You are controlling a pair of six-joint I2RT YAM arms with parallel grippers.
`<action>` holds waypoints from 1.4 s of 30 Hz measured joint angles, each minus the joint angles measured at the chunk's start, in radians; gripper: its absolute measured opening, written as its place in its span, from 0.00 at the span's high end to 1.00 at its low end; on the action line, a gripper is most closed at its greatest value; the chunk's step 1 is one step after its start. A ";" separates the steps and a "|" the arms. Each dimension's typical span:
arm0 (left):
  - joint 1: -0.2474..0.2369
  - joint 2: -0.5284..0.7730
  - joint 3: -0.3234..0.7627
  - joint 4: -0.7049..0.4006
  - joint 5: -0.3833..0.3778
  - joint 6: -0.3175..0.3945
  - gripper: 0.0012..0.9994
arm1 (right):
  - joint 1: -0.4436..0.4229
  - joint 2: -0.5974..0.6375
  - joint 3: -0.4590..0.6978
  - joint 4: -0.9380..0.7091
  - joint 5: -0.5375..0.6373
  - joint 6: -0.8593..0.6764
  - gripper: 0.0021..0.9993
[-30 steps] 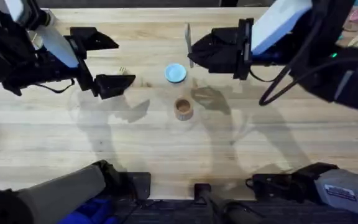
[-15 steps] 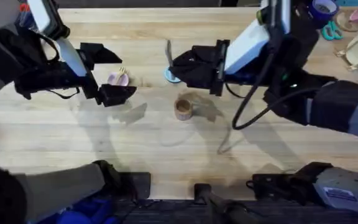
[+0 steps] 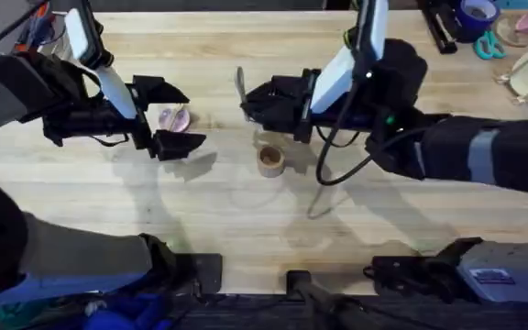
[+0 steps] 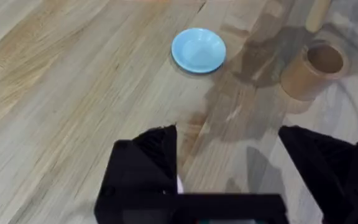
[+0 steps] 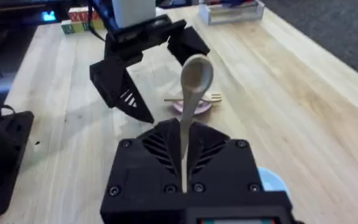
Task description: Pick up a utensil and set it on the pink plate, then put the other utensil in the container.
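The right gripper (image 5: 184, 165) pinches the wooden spoon (image 5: 194, 81) upright near the wooden cup (image 3: 270, 160), probably for dropping; the left gripper (image 3: 168, 116) stands wide beside the fork (image 5: 194, 98) on the pink plate (image 3: 174, 118).

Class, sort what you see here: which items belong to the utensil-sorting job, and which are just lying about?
Job: wooden spoon in right claw; wooden fork on pink plate; wooden cup.
Lying about: blue dish; teal scissors; tape roll.
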 joint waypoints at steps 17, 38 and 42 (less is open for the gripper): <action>0.000 0.004 0.000 0.002 0.003 0.006 0.01 | 0.027 0.023 -0.087 0.000 0.012 0.003 0.97; 0.000 0.004 0.000 0.002 0.003 0.007 0.01 | 0.034 0.113 -0.104 0.026 0.031 -0.005 0.97; 0.000 0.004 0.000 0.002 0.003 0.007 0.01 | 0.036 0.113 -0.104 0.026 0.031 -0.005 0.97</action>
